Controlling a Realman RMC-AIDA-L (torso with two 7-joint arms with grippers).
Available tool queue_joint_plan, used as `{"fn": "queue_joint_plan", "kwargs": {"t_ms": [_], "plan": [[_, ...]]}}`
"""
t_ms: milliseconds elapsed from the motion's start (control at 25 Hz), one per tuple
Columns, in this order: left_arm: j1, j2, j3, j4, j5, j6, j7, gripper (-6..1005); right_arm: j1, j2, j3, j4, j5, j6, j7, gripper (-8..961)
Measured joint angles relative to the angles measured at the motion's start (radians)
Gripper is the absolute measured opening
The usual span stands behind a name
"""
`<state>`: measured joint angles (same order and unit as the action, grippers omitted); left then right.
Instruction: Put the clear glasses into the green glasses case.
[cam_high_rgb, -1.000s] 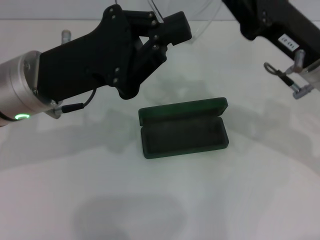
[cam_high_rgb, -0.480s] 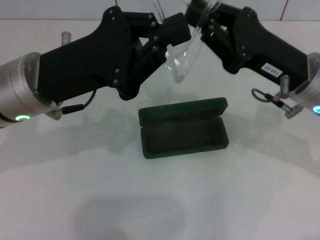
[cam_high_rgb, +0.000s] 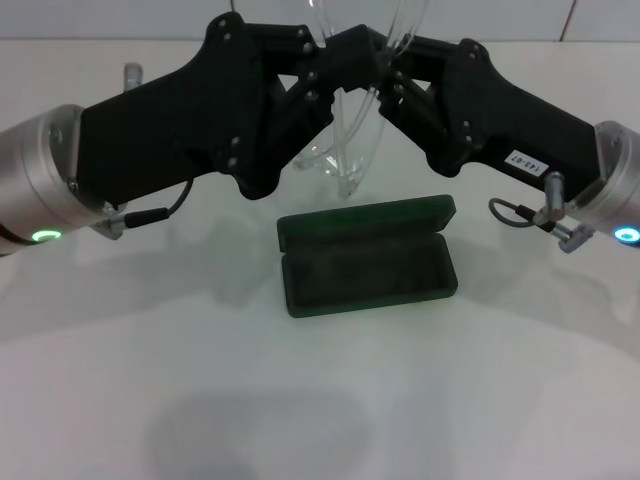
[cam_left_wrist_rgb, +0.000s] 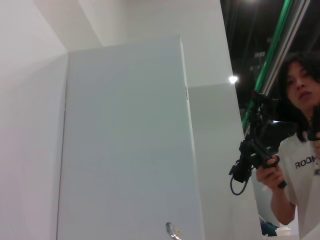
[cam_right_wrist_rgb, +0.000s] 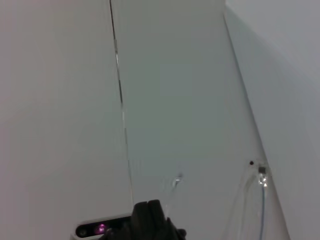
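L gripper (cam_high_rgb: 350, 62) & R gripper (cam_high_rgb: 392, 72) both clamp clear glasses (cam_high_rgb: 345, 150), arms pointing up, above open green glasses case (cam_high_rgb: 366, 257).

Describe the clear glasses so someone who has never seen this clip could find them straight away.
Start at the open green glasses case on the white table. Just above and behind it the two black claws meet. Hanging between them are the clear glasses: the only see-through thing, with long curved arms.
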<state>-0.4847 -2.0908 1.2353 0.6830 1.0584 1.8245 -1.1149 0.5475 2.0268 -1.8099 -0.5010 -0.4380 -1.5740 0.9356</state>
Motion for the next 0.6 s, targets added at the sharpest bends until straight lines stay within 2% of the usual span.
{"fn": "queue_joint_plan", "kwargs": {"t_ms": [360, 600], "plan": [[-0.003, 0.001, 0.004, 0.000, 0.005, 0.000, -0.006, 35, -0.035, -0.001, 0.078, 0.009, 0.009, 0.009, -0.031, 110], [-0.003, 0.001, 0.004, 0.000, 0.007, 0.000, -0.006, 35, -0.039, -0.003, 0.085, 0.009, 0.004, 0.004, -0.028, 110]]}}
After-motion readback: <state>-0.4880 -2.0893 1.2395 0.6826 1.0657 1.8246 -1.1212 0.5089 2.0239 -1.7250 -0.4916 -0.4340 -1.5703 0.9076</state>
